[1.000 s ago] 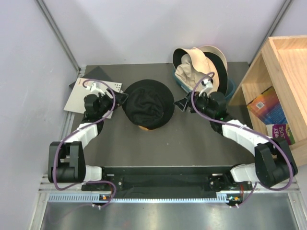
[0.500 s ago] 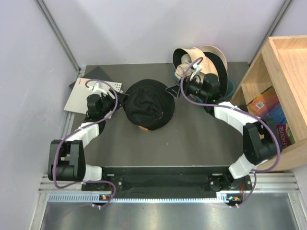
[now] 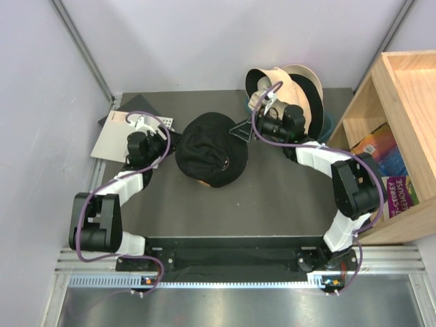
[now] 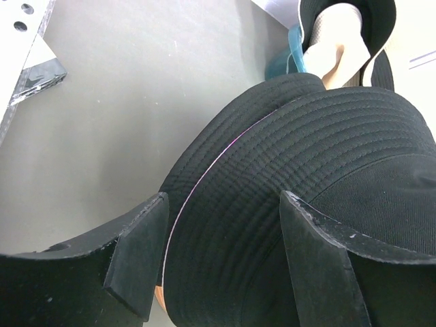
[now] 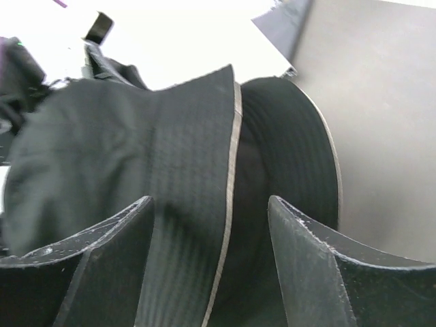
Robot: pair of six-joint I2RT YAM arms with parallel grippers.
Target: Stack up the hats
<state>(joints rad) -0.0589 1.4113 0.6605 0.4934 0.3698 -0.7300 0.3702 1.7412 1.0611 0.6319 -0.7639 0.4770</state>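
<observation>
A black bucket hat (image 3: 211,150) sits over a wooden stand whose orange edge (image 3: 203,182) shows under the near brim. My left gripper (image 3: 174,142) is open at the hat's left brim. In the left wrist view the black hat (image 4: 306,170) lies between the spread jaws (image 4: 225,252), and a thin pink edge runs along the brim. My right gripper (image 3: 242,131) is open at the hat's right brim. In the right wrist view the folded black brim (image 5: 184,157) lies between its jaws (image 5: 211,252). Beige hats (image 3: 283,88), one black-lined, sit in a teal tub (image 3: 325,126) at the back right.
A white perforated plate (image 3: 117,136) lies at the left, over a dark mat corner. A wooden shelf (image 3: 402,88) with books (image 3: 378,150) stands at the right edge. Grey walls close in on the left and the back.
My right gripper has swung left from the tub side to the black hat's right brim. My left gripper has edged closer to the left brim. The hat has shifted slightly.
</observation>
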